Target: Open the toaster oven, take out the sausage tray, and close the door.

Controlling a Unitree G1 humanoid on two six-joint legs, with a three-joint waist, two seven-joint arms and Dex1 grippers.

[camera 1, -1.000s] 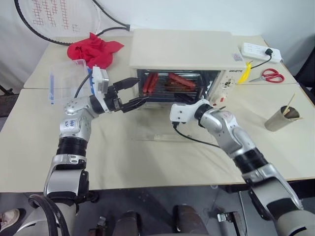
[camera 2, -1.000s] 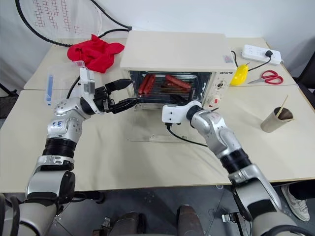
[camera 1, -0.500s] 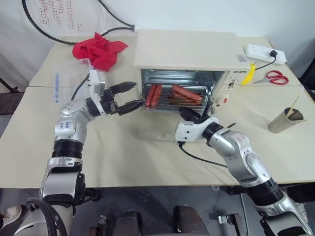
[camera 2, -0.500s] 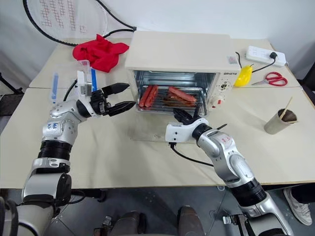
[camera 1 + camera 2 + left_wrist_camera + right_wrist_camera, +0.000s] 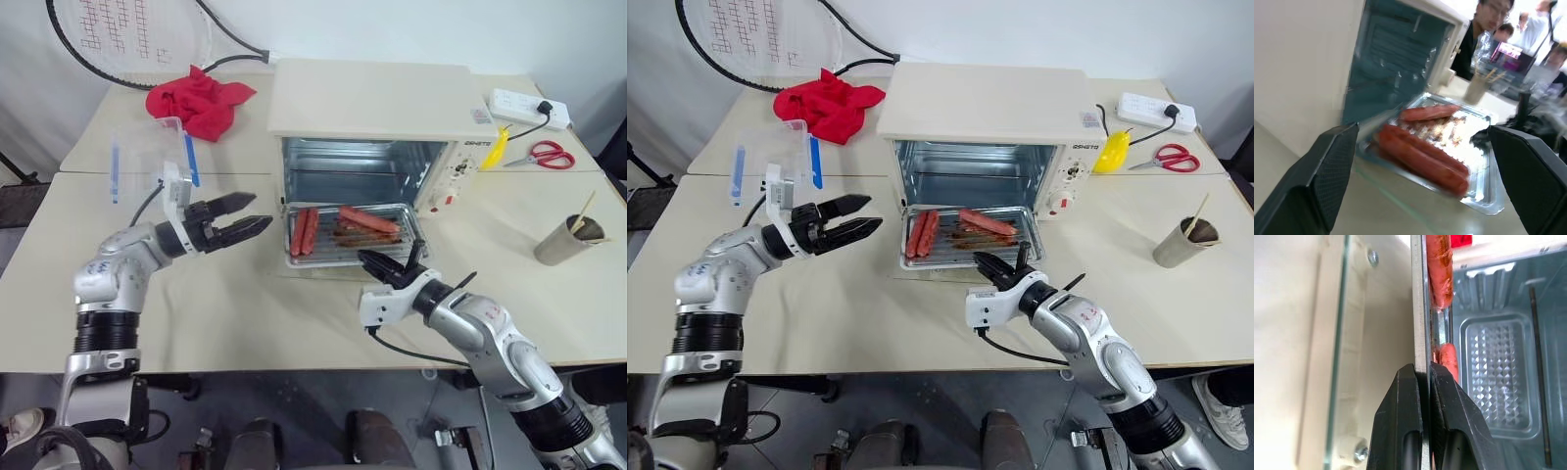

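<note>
On the sausage tray [image 5: 351, 235], red-brown sausages [image 5: 368, 218] lie, right pincer [image 5: 372, 261] clamping its rim.

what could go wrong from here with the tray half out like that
The right tool pinches only the thin front rim of the sausage tray, so the tray could tilt or slip and the sausages could roll off. The tray sits over the lowered glass door; dragging it may scrape or catch there. The left tool hangs open beside it, giving no support.
</note>
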